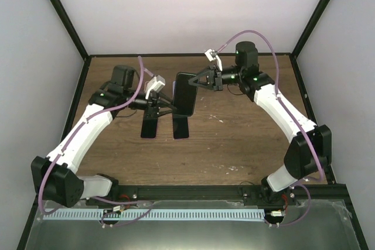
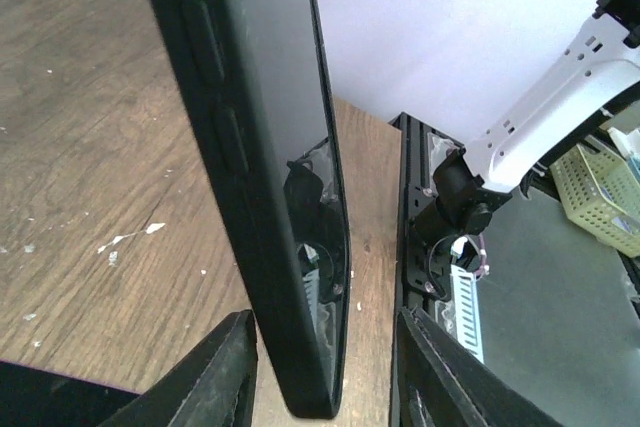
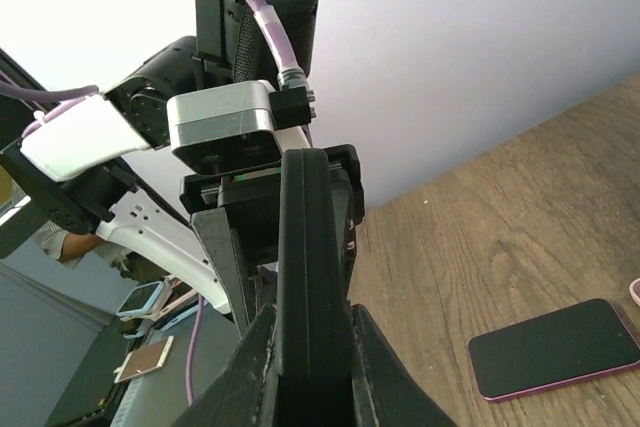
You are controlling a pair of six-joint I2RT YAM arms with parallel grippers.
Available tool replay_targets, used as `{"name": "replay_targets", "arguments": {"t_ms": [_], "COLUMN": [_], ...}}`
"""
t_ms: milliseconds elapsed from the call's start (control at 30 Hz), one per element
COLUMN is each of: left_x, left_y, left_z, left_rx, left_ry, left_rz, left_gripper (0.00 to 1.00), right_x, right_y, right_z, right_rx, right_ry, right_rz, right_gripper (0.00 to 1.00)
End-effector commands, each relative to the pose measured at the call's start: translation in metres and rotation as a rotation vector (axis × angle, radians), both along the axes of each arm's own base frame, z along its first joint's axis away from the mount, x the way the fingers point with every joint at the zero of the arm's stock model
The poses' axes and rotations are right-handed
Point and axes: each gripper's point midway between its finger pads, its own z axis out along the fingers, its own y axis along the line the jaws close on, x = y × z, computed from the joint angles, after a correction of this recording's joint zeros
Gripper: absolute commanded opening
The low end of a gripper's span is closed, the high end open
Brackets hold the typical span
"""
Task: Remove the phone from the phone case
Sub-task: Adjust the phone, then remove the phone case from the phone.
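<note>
Phone (image 1: 186,95) in its black phone case (image 2: 215,147) hangs in the air over mid desk (image 1: 234,127), between the two arms and well clear of the wood. Both wrist views see it edge-on. The long side with the buttons runs away from the left jaws (image 2: 322,352) toward the right arm, so the long axis looks to lie roughly on the line between the two jaws. Exact tilt unclear.

Right jaws (image 3: 310,332) are clamped tight on the case edge at their end and carry it. Left jaws are partly open, straddling the other end. One finger is against or just beside the case back, with a clear gap on the screen side, so no real grip there.

Both arms are equally near, and the left is the free one. Likely next, the left jaws must catch the case rim or the phone alone and peel while the right holds. The risks are pinching both together or dropping the phone.

Desk is brown wood grain with white flecks. Flat phones (image 1: 180,127) lie just below. White walls, open space above.
</note>
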Motion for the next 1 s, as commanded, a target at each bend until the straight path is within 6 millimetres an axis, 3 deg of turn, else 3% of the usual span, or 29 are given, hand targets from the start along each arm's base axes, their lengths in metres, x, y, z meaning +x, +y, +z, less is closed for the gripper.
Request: {"name": "replay_targets", "arguments": {"t_ms": [0,200,733,967], "left_x": [0.000,0.000,-0.005,0.008], "left_y": [0.011,0.019,0.012,0.020], "left_z": [0.006,-0.001,-0.005,-0.007], "left_rx": [-0.049,-0.068,-0.073,-0.087], "left_ry": [-0.008,0.042,0.059,0.090], "left_rz": [0.022,0.029,0.006,0.045], "left_gripper": [0.42,0.46,0.48,0.45], "right_x": [-0.008,-0.010,-0.009,-0.014], "right_y": [-0.005,-0.006,-0.006,-0.007], "right_z": [0.041,0.045,0.047,0.048], "right_rx": [0.062,0.071,0.075,0.081], "right_ry": [-0.067,-0.059,-0.046,-0.044], "right_rz": [0.034,0.037,0.030,0.049], "right_gripper": [0.01,0.01,0.01,0.01]}}
